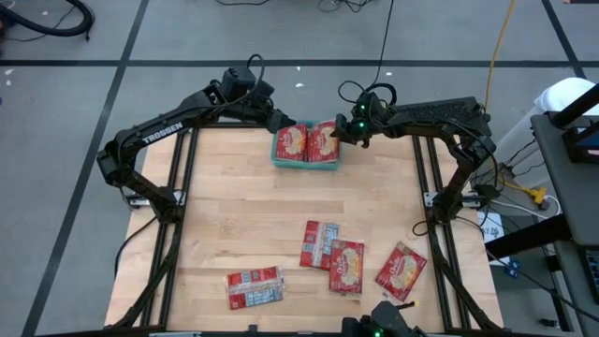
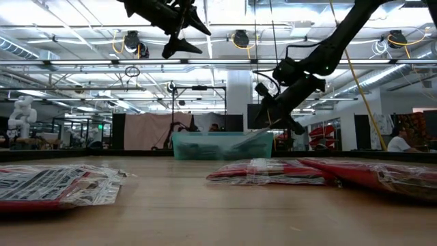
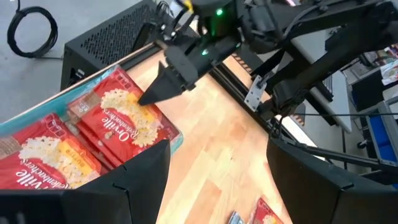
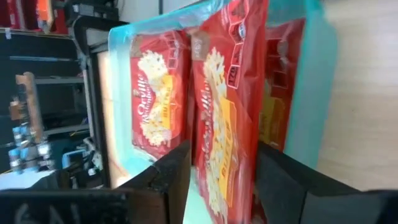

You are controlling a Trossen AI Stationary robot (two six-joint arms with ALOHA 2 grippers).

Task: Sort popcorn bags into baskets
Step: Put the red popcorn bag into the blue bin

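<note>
A teal basket (image 1: 277,155) sits at the table's far middle with red popcorn bags (image 1: 292,142) lying in it. My right gripper (image 1: 339,134) hovers at the basket's right end, opening around one more red popcorn bag (image 4: 227,93). My left gripper (image 1: 281,122) hangs open above the basket's far left corner, touching nothing. Several other bags lie flat on the near half of the table: one showing its white back (image 1: 254,287), two overlapping (image 1: 332,255), and one (image 1: 401,271) near the right edge. My right gripper is letting go of a red popcorn bag at its near end (image 4: 224,180), between the two opening fingers (image 4: 171,171). The fingers slant down from the table's right side. The bag tilts, its far end lying in the basket (image 4: 311,93) on the other bags.
The basket's right rim (image 3: 177,143) is just under the bag between my right gripper's fingers. The two arms' grippers are close together over the basket. Metal frame rails (image 1: 426,178) run along both table sides. Bare wood (image 1: 243,206) lies between the basket and the near bags.
</note>
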